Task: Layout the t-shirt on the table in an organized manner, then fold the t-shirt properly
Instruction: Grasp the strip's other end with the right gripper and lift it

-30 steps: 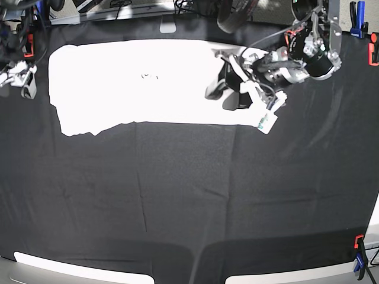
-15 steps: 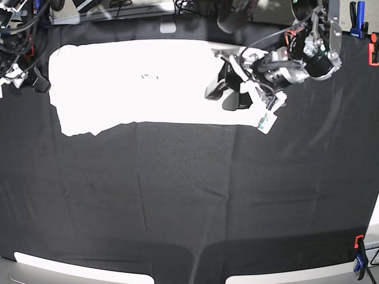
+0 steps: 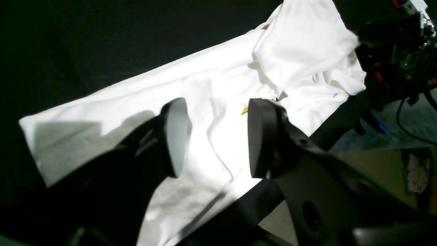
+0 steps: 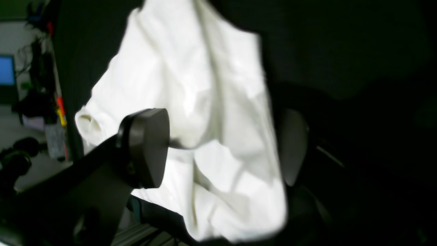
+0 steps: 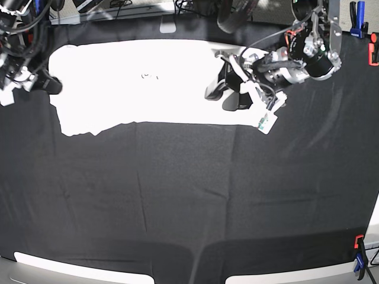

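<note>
Shirt (image 5: 142, 83): white, spread as a long band along the far edge of the bench (image 5: 189, 195), running from near the far-left corner toward the far-right. Overexposed in the base view; surface detail lost there apart from a small dark mark near its middle. Near edge roughly straight; the left end drops into a ragged lower corner. In the left wrist view (image 3: 211, 102) the cloth lies mostly flat with soft creases, a folded-over flap at the far end and a small yellow fleck of print beside it. In the right wrist view (image 4: 205, 112) the end is rumpled, with a rolled sleeve opening at its left side.

Left gripper (image 5: 228, 94): over the shirt's right end, on the base view's right. Jaws part open in the wrist view (image 3: 215, 136), cloth visible between the two pads, nothing clasped. The fingertips do not touch the cloth.

Right gripper (image 5: 50, 84): at the shirt's left end, near the far-left corner. Jaws wide apart in the wrist view (image 4: 222, 147), straddling rumpled cloth; one pad (image 4: 146, 147) sharp, the other dim against the dark. No cloth pinched.

Bench: black cloth cover, faint creases across the near half. Clamps at the right edge: red (image 5: 373, 52) far, blue-and-red (image 5: 359, 260) near.
</note>
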### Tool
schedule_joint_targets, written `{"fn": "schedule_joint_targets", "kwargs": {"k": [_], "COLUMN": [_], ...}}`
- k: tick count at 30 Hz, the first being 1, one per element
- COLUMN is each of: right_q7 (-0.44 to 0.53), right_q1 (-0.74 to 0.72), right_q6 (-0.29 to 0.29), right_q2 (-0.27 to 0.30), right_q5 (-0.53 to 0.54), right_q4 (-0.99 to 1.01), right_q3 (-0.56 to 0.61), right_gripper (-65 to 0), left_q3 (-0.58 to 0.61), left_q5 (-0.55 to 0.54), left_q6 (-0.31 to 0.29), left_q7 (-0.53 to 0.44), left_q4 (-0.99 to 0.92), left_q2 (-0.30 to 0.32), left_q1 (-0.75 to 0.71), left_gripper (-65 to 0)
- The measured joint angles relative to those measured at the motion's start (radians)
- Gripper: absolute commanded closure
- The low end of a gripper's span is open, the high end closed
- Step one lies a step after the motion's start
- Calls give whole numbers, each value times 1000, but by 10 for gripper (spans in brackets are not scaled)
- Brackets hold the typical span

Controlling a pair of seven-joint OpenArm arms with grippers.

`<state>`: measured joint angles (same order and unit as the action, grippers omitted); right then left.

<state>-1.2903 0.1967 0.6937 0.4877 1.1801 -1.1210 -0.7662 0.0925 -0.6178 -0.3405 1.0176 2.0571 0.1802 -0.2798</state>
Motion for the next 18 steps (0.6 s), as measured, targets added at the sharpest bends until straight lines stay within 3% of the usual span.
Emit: {"fn": "schedule_joint_targets", "kwargs": {"k": [5, 13, 15, 18], "right_q7": [134, 136, 113, 93], "right_q1": [-6, -26, -28, -27], "right_q6": [11, 12, 12, 11], "right_q2": [9, 10, 12, 21], "right_q5": [-39, -23, -24, -32], "right_q4": [-6, -10, -9, -7], "right_q3": [156, 278, 278, 280], "right_gripper": [-459, -451, -399, -267], "left_q3": [0, 0, 0, 0], "left_q5": [0, 0, 0, 0], "left_q6": [0, 0, 0, 0], "left_q7": [0, 0, 0, 0], "left_q4": [0, 0, 0, 0], "left_q2": [0, 0, 0, 0], "left_q1": [0, 0, 0, 0], "left_gripper": [-267, -267, -267, -267]}}
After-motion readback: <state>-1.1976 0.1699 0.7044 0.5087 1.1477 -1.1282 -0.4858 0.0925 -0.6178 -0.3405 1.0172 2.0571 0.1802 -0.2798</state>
